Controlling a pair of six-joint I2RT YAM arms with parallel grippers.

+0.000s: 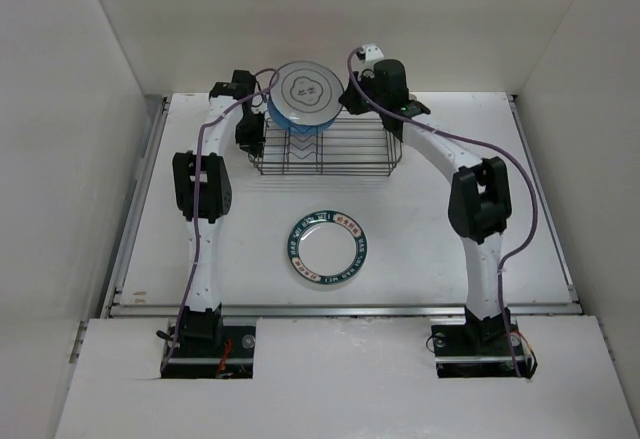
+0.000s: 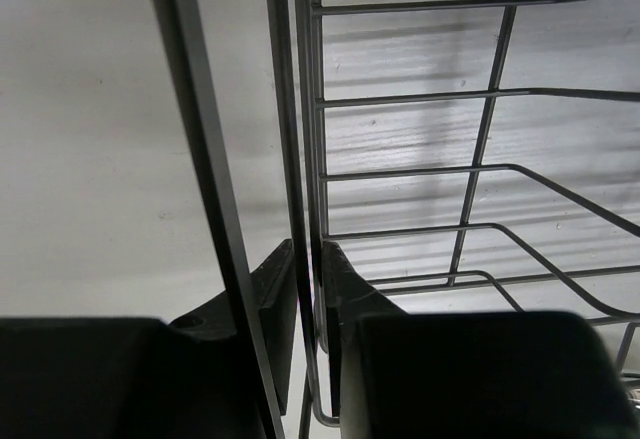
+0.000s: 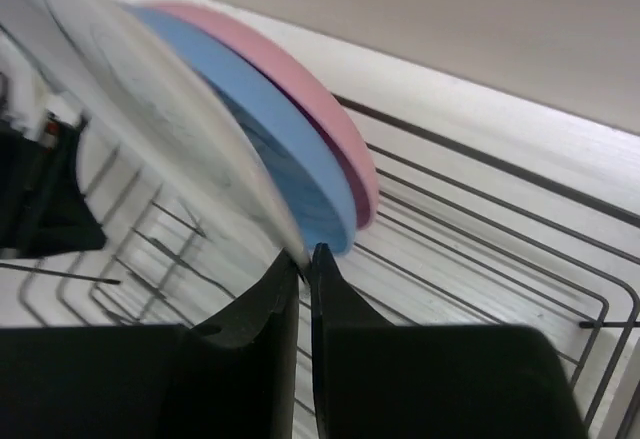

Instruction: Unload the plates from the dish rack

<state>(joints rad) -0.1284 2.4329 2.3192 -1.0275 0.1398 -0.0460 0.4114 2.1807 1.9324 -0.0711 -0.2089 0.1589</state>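
Starting at the near edge of the counter, where both arm bases are bolted, I note one green-rimmed plate lying flat between the two arms, well apart from the dish rack. I count that plate as unloaded.

Further back, the dish rack sits across the far half of the counter. The left end effector is at the rack's left end. Its wrist view shows the fingers partly open around an upright wire of the end wall, the wire running down between them. My reading is that this arm is there to steady the rack.

At the rack's left portion three plates lean together: a white plate in front, a blue plate against it, and a pink plate behind. The right end effector is at the white plate's rim. Its fingers are drawn almost together and the blurred edge of the plate runs down into the narrow gap. It therefore appears to be grasping the white plate, though the contact itself is soft in the picture. From above, the plate's face tilts up towards the camera. I cannot tell whether its lower edge is clear of the dividers.

Assessment: of four plates visible, one is out. The white plate is the step in hand and is not yet set down. The blue and pink plates are untouched, and no further plates show in the other dividers.
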